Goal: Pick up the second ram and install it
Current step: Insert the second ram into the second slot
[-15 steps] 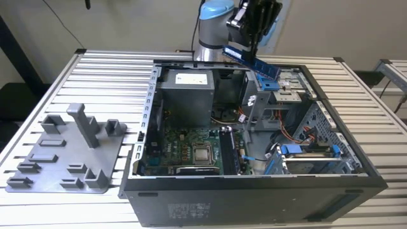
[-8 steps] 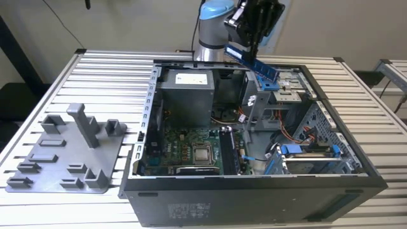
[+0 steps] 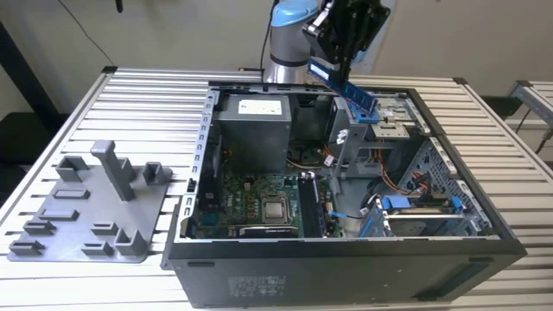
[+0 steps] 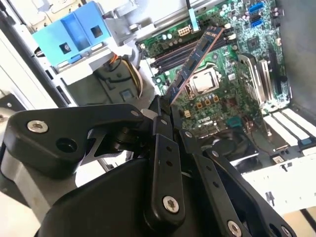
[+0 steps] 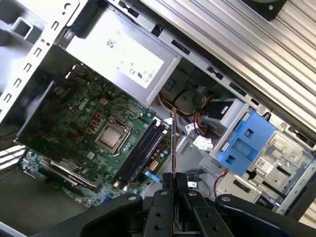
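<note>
Your hand (image 3: 335, 65) hangs above the open computer case (image 3: 346, 272), pinching the second ram (image 3: 356, 96) near its middle. The blue stick slants down out of the grip over the far part of the case, touching nothing below.

In the second wrist view the ram (image 4: 197, 57) juts from the hand (image 4: 165, 106) over the green motherboard (image 4: 222, 74). In the first wrist view you see it edge-on as a thin line (image 5: 173, 143) rising from the hand (image 5: 174, 182), just beside the black memory slots (image 5: 143, 150).

The case lies on its side on a worktop (image 3: 129, 97) of pale metal slats with dark gaps between them. On the exterior view's left, well apart from the hand, a grey fixture block (image 3: 95, 207) sits on the slats with its posts standing upright. Behind the worktop is a plain light wall (image 3: 173, 32). At the exterior view's right edge a second slatted surface (image 3: 535, 97) stands apart from yours.
</note>
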Action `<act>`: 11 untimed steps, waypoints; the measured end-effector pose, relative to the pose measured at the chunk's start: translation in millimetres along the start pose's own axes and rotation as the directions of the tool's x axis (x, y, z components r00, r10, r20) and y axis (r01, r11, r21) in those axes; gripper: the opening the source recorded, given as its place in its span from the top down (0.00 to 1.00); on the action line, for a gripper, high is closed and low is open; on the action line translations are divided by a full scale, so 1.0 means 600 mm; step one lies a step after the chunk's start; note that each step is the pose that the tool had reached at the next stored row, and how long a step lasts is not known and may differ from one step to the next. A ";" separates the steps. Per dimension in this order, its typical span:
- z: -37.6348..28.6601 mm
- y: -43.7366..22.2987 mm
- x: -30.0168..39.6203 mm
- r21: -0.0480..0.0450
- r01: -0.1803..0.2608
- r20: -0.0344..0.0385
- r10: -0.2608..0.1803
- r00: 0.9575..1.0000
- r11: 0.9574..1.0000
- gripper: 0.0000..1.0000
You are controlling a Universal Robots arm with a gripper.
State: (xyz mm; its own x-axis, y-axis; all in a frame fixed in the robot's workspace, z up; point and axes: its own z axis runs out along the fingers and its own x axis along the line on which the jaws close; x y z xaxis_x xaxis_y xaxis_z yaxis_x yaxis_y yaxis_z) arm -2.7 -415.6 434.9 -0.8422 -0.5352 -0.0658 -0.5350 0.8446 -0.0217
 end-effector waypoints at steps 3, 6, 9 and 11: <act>0.000 0.000 0.000 0.001 -0.020 0.000 0.020 1.000 1.000 0.86; 0.000 0.000 0.000 0.002 -0.023 0.000 0.023 1.000 1.000 0.86; 0.000 0.000 0.000 0.002 -0.023 -0.001 0.023 1.000 1.000 0.86; 0.000 0.000 0.000 0.002 -0.024 0.000 0.024 1.000 1.000 0.86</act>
State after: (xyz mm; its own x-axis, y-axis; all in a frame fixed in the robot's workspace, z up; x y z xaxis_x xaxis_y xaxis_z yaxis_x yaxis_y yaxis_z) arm -2.7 -415.6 434.8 -0.8548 -0.5147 -0.0658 -0.5145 0.8572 -0.0217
